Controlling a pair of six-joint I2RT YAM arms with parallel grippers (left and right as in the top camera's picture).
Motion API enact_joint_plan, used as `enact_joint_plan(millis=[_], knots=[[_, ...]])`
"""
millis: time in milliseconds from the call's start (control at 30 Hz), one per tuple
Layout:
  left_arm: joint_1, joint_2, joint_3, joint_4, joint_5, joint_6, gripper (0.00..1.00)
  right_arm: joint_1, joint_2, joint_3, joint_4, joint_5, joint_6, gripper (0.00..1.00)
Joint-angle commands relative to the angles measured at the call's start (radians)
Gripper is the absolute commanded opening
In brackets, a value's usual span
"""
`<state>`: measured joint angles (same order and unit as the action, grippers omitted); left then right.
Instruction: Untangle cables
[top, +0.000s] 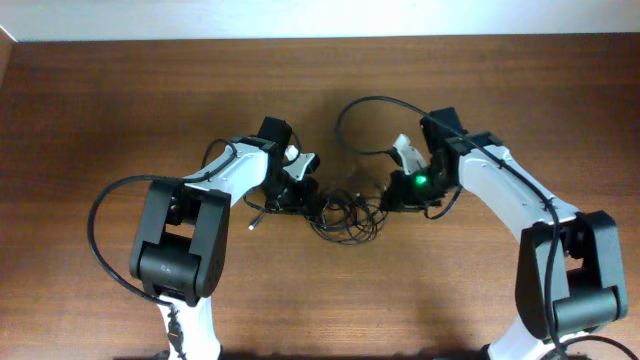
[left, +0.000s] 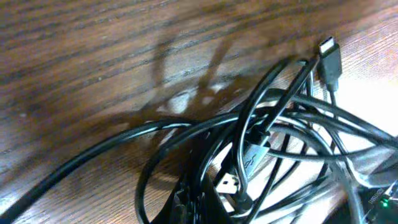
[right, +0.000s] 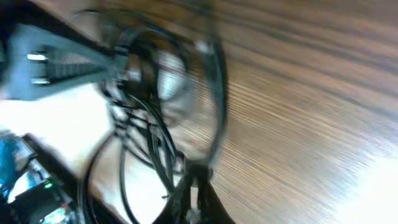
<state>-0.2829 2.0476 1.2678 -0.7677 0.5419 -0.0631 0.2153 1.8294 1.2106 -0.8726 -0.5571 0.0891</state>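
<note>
Left pincer (top: 303, 198) and right pincer (top: 392, 196) sit clamped on opposite sides of the cables (top: 347, 216) on the desk (top: 150, 80) (presumably so pulling apart loosens the knot).

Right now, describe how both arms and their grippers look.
Both the left arm and right arm have white links with black joint housings and a black cable looping alongside. The left gripper and right gripper are black with white parts; a green light glows by the right one.
</note>
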Motion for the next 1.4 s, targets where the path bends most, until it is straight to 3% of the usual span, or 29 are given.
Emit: enact_joint_plan(millis=[0,133,233,367,400,467,500,667,867,1133,1367], knots=[[0.009,0.015,-0.018,0.000,-0.116,-0.016,0.00,-0.014,-0.022,-0.011,-0.014,0.182,0.034,0.04],[0.009,0.015,-0.018,0.000,-0.113,-0.016,0.00,-0.013,-0.022,-0.082,0.007,0.387,0.262,0.04],[0.009,0.015,-0.018,0.000,-0.112,-0.016,0.00,-0.013,-0.023,-0.112,0.039,0.389,0.267,0.04],[0.009,0.015,-0.018,0.000,-0.093,-0.016,0.00,-0.013,-0.053,0.028,-0.049,0.343,0.196,0.09],[0.009,0.015,-0.018,0.000,-0.093,-0.016,0.00,-0.013,-0.058,0.080,-0.075,0.283,0.129,0.13],[0.009,0.015,-0.018,0.000,-0.093,-0.016,0.00,-0.013,-0.058,0.154,-0.098,0.227,0.098,0.40],[0.009,0.015,-0.018,0.000,-0.093,-0.016,0.00,-0.013,-0.058,0.161,-0.082,0.218,0.098,0.41],[0.009,0.015,-0.018,0.005,-0.093,-0.016,0.00,0.043,-0.054,0.104,0.066,0.201,0.066,0.27],[0.009,0.015,-0.018,0.012,-0.044,0.011,0.00,0.193,-0.054,-0.027,0.343,0.209,-0.041,0.24],[0.009,0.015,-0.018,0.016,-0.041,0.011,0.00,0.253,0.005,-0.114,0.542,0.209,-0.041,0.24],[0.009,0.015,-0.018,0.020,-0.040,0.011,0.00,0.257,0.099,-0.114,0.634,0.209,-0.041,0.36]])
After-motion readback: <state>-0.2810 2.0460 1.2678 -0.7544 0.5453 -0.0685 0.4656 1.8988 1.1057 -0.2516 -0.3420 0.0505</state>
